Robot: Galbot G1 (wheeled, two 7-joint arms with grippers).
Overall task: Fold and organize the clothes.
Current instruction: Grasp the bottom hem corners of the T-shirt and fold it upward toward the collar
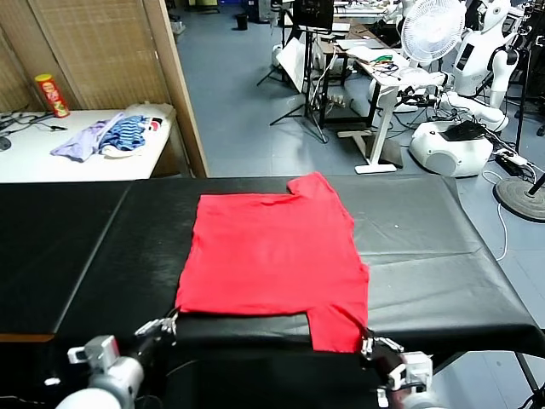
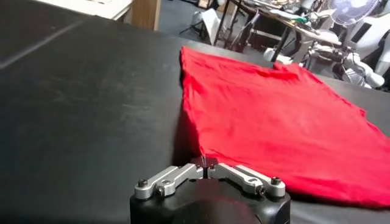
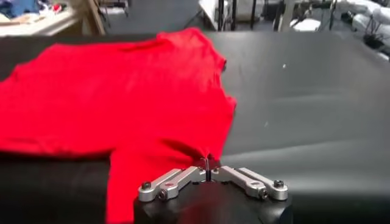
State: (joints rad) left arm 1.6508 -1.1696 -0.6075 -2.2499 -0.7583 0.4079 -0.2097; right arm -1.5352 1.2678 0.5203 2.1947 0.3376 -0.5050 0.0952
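The red T-shirt (image 1: 272,256) lay flat on the black tabletop (image 1: 443,256), plain side up, roughly in the middle and close to the near edge. Its long axis ran from left to right along the tabletop. One sleeve pointed away at the far right corner; the other hung over the near edge on the right, draping down the tabletop's front.

Both hands were low at that near edge. The left hand (image 1: 169,323) had its fingers pressed together on the shirt's near left corner — from the left wrist view (image 2: 206,163) the tips met right on the red hem. The right hand (image 1: 367,344) was likewise pinched shut, holding the fabric where the drooping sleeve met the body; the right wrist view (image 3: 207,164) showed a small pucker of cloth drawn up between the tips.

Off to the left, on a white table (image 1: 34,158), sat a lilac garment (image 1: 81,141) just beside a blue-striped garment (image 1: 128,135), and a tall can (image 1: 52,94) stood farther back.
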